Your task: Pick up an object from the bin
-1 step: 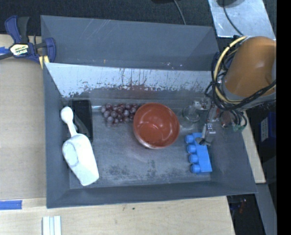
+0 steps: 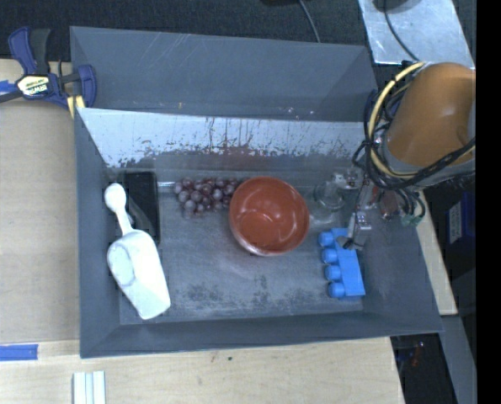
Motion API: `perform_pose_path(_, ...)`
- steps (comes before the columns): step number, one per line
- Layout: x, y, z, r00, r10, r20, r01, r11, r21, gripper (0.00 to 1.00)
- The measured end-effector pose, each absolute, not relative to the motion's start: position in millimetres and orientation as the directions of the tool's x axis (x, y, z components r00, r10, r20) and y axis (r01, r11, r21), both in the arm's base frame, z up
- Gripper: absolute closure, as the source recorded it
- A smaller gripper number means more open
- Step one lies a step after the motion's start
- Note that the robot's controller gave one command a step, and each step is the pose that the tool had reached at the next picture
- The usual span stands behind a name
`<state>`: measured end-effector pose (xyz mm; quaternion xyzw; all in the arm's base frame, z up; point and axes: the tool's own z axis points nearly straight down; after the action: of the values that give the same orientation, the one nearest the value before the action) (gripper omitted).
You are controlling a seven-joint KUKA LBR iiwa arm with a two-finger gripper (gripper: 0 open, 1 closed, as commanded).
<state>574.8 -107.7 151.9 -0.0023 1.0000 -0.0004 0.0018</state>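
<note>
My gripper (image 2: 352, 232) reaches into the bin's right side, its fingertips low at the top end of a blue toy block (image 2: 342, 265) with round studs, which lies on the floor near the right wall. Just left of the gripper sits a red bowl (image 2: 269, 215), upright. A clear, glassy thing (image 2: 324, 197) lies between the bowl and the gripper, hard to make out.
A bunch of dark purple grapes (image 2: 203, 194) lies behind the bowl at its left. A white scoop (image 2: 136, 261) and a black rectangular block (image 2: 141, 200) are at the left side. The arm's orange cover and cables hang over the bin's right rim.
</note>
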Motion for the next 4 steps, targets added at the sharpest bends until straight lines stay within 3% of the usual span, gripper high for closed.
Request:
perform_pose_path(1,605.8,-106,105,-0.988,-0.153,-0.013,-0.153,0.988,-0.004,0.00)
perform_pose_path(2,612.5,-101,104,-0.983,-0.183,-0.011,-0.183,0.983,-0.004,0.00)
perform_pose_path(3,590.2,-60,70,-0.985,-0.169,-0.017,-0.169,0.986,-0.003,0.00)
perform_pose_path(4,600.9,-70,71,-0.983,-0.184,-0.026,-0.184,0.983,-0.010,0.00)
